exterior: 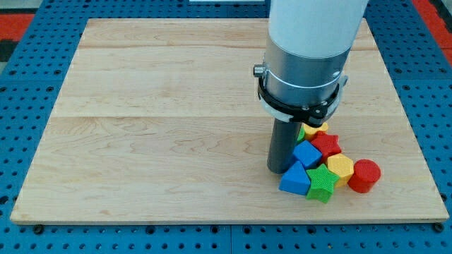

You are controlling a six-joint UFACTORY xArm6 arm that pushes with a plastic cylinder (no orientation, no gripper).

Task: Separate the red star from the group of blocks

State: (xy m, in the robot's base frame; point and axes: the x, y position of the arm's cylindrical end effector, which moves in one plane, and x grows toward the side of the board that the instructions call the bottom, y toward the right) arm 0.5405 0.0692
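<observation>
The red star (328,144) lies in a tight cluster of blocks at the view's lower right. Around it are a yellow block (311,130) at its upper left, a blue block (307,153) at its left, a yellow hexagon (341,167) below it, a green star (322,183), a blue triangle-like block (294,180) and a red cylinder (364,176) at the right. A sliver of green shows behind the rod by the yellow block. My tip (280,169) rests on the board just left of the blue blocks, close to or touching them.
The wooden board (176,120) lies on a blue perforated table (21,106). The arm's white and grey body (307,56) hangs over the board's upper right and hides part of the cluster. The board's bottom edge runs just below the cluster.
</observation>
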